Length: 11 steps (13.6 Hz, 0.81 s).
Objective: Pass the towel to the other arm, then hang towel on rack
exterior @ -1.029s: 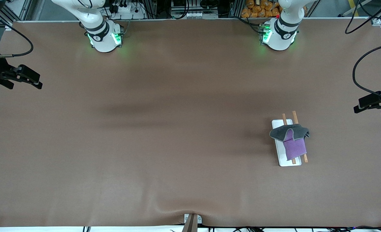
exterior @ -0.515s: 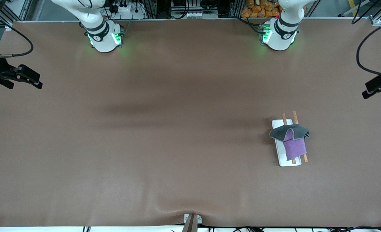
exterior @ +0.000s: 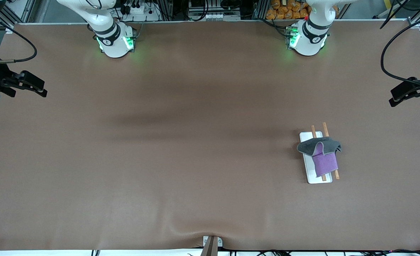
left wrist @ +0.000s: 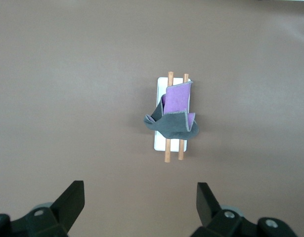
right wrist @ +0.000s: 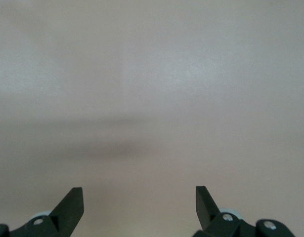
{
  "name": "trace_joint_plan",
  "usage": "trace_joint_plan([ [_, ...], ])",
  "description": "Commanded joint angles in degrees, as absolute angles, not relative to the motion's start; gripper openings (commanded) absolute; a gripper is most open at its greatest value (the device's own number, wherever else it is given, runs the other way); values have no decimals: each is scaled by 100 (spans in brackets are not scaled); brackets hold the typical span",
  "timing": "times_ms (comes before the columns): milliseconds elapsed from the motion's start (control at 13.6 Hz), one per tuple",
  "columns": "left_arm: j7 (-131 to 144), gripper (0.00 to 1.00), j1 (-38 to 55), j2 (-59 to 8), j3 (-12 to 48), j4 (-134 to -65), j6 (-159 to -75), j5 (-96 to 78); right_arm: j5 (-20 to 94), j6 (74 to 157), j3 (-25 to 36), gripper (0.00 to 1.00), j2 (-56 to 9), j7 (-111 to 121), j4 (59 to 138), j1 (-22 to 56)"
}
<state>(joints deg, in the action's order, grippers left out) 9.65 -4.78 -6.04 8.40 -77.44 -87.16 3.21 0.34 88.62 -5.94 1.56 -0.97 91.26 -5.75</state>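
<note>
The towel [exterior: 320, 151], dark grey on top with its purple face hanging toward the front camera, lies draped over the two brown rods of the rack [exterior: 309, 176], toward the left arm's end of the table. In the left wrist view the towel [left wrist: 174, 118] sits on the rack [left wrist: 161, 143]. My left gripper [exterior: 394, 100] is open and empty, high over the table's edge at the left arm's end; it also shows in its wrist view [left wrist: 139, 197]. My right gripper [exterior: 41, 90] is open and empty, waiting over the right arm's end [right wrist: 139, 197].
The brown table cover [exterior: 195, 160] has a raised wrinkle at its front edge. A small bracket [exterior: 211, 243] sits at the middle of that edge. Black cables [exterior: 391, 67] hang near the left gripper.
The left gripper has risen away from the rack toward the robots' side, then shifted slightly back inward. The towel, the rack and the right arm have not moved.
</note>
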Motion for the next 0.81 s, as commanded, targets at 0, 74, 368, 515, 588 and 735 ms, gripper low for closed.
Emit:
trace_joint_plan([
  [0, 1336, 100, -89, -378, 555, -7971, -8675, 378, 9, 8771, -615, 100, 114, -149, 9017, -607],
  [74, 1345, 100, -18, -247, 528, -8180, -8692, 378, 9, 8728, -615, 100, 106, -141, 9018, -615],
  [368, 1485, 100, 52, 263, 536, -8919, -8780, 378, 35, 8710, -606, 100, 105, -141, 9009, -624],
  [515, 1485, 100, 62, 570, 545, -9410, -9016, 378, 35, 8710, -606, 100, 105, -141, 9009, -624],
  [588, 1485, 100, 62, 719, 571, -9648, -9157, 378, 44, 8710, -606, 100, 105, -141, 9009, -633],
  [735, 1485, 100, 53, 782, 598, -9729, -9141, 378, 44, 8710, -606, 100, 105, -141, 9009, -624],
])
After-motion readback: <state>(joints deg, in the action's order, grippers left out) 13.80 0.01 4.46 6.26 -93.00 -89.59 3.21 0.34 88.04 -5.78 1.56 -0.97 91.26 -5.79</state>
